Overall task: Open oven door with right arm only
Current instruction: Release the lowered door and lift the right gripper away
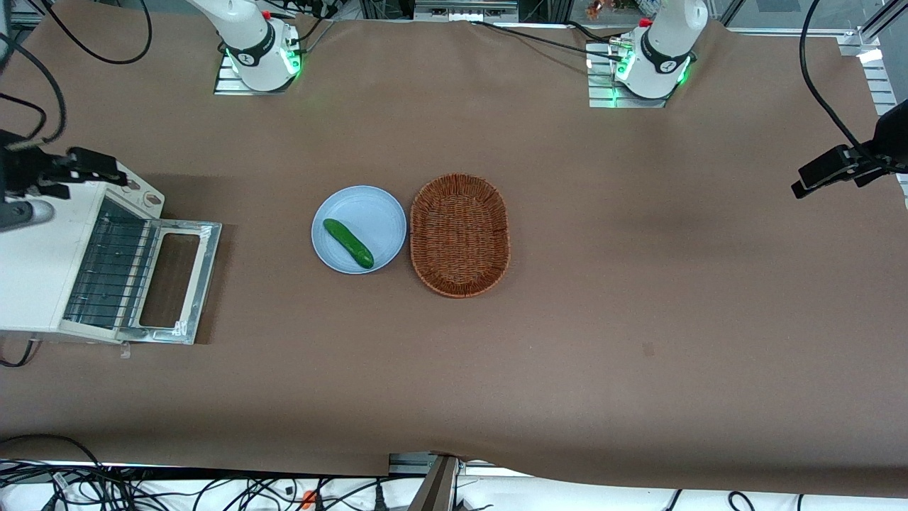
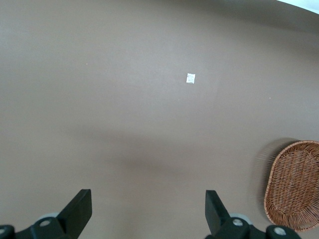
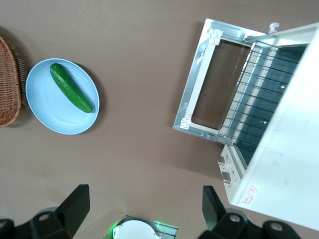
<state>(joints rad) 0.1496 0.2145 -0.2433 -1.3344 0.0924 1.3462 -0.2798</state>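
Observation:
The oven door (image 1: pixel 204 273) hangs fully open, lying flat on the table in front of the white toaster oven (image 1: pixel 32 262); the wire rack (image 1: pixel 113 266) inside shows. In the right wrist view the oven door (image 3: pixel 198 74) lies flat with the brown table visible through its glass, beside the oven (image 3: pixel 291 164). The right arm's gripper (image 1: pixel 96 167) hovers high above the oven's top, apart from the door. This gripper (image 3: pixel 143 206) is open, with nothing between its black fingers (image 3: pixel 75 204).
A light blue plate (image 1: pixel 369 206) holding a green cucumber (image 1: pixel 347 243) sits mid-table, next to an oval wicker basket (image 1: pixel 460 234). The same plate (image 3: pixel 45 112) and cucumber (image 3: pixel 71 87) show below the wrist. The working arm's base (image 1: pixel 259 53) stands farther from the front camera.

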